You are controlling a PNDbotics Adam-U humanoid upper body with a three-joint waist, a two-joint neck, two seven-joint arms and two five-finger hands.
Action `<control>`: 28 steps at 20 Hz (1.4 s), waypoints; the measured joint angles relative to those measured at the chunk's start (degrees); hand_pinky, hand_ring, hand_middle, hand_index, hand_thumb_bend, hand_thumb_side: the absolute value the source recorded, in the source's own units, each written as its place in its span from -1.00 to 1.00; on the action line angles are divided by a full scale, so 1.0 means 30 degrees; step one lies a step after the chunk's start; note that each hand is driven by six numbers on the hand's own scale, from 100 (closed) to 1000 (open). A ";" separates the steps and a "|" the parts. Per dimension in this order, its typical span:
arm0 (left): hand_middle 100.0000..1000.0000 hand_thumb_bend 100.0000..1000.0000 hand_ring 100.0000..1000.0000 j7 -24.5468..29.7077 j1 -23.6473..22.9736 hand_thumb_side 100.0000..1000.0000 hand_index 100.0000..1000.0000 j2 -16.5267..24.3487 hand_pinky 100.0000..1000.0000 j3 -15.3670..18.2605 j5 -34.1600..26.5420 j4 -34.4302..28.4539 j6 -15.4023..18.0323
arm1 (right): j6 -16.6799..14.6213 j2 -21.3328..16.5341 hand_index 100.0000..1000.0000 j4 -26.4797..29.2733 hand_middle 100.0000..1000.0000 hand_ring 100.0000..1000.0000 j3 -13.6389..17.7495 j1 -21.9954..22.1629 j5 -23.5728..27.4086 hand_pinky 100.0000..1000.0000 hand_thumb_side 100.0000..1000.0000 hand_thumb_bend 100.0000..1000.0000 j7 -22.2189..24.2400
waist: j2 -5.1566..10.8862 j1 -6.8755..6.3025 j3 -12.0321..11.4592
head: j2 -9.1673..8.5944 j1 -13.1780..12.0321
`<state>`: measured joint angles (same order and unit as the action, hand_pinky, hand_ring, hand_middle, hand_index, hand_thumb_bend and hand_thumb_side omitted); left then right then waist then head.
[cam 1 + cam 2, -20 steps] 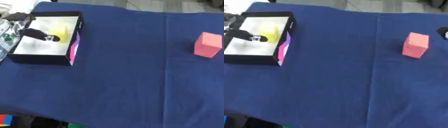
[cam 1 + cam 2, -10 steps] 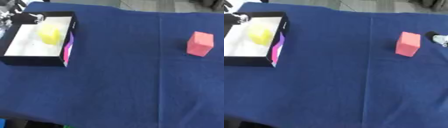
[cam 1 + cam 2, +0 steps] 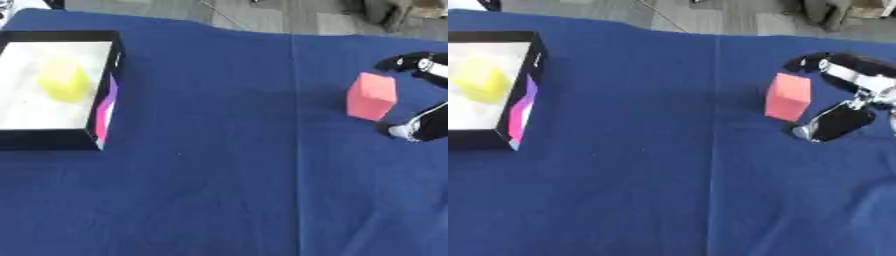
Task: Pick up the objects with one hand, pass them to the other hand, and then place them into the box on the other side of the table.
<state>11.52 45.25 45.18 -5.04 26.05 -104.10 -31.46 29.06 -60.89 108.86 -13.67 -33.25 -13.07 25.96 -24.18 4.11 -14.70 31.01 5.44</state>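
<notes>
Right eye view shows more of right robot hand (image 3: 843, 95) beside pink block (image 3: 787, 96).

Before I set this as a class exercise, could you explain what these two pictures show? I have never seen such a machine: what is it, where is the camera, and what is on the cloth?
Both pictures come from two cameras side by side in a humanoid robot's head, looking down at a table with a blue cloth. They show the same moment. At the right, the black and silver shape is the right robot hand, its fingers spread on either side of a pink block but not closed on it. At the left stands a black box with a white floor; a yellow object lies inside. The left robot hand is out of sight. Nothing is held.
</notes>
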 measured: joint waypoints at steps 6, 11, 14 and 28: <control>0.37 -1.00 0.54 -0.1823 -0.2027 0.44 0.64 -0.0098 0.64 0.0249 -0.1827 -0.2671 0.1117 | 0.0095 -0.0037 0.87 -0.0069 0.76 0.90 0.0996 -0.0376 -0.0477 0.89 -1.00 -0.23 0.1764 | -0.0164 0.0019 -0.0119 | -0.0127 0.0337; 0.37 -1.00 0.53 -0.3277 -0.2566 0.44 0.64 -0.0225 0.63 0.0219 -0.3271 -0.3158 0.1780 | 0.0631 -0.0309 0.88 -0.0340 0.77 0.90 0.2092 -0.0673 -0.1742 0.89 -1.00 -0.27 0.1923 | -0.0351 0.0019 -0.0423 | -0.0237 0.0672; 0.36 -1.00 0.52 -0.4121 -0.2827 0.44 0.63 -0.0564 0.63 0.0104 -0.4130 -0.3164 0.2488 | 0.0824 -0.0372 0.88 -0.0619 0.78 0.91 0.2257 -0.0476 -0.2567 0.89 -1.00 -0.26 0.1830 | -0.0528 0.0057 -0.0669 | -0.0339 0.0954; 0.34 -1.00 0.52 -0.8299 -0.3460 0.44 0.61 -0.0935 0.63 -0.0863 -0.8010 -0.3166 0.4425 | 0.0744 -0.0376 0.88 -0.1624 0.79 0.90 0.2421 -0.0164 -0.6087 0.88 -1.00 -0.24 0.2451 | -0.1135 0.0003 -0.1547 | -0.0983 0.2098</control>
<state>-13.38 34.86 42.38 -7.63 2.02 -113.60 -18.19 31.29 -62.02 103.99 -6.41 -33.74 -31.34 33.31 -27.59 4.12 -19.34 28.06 11.74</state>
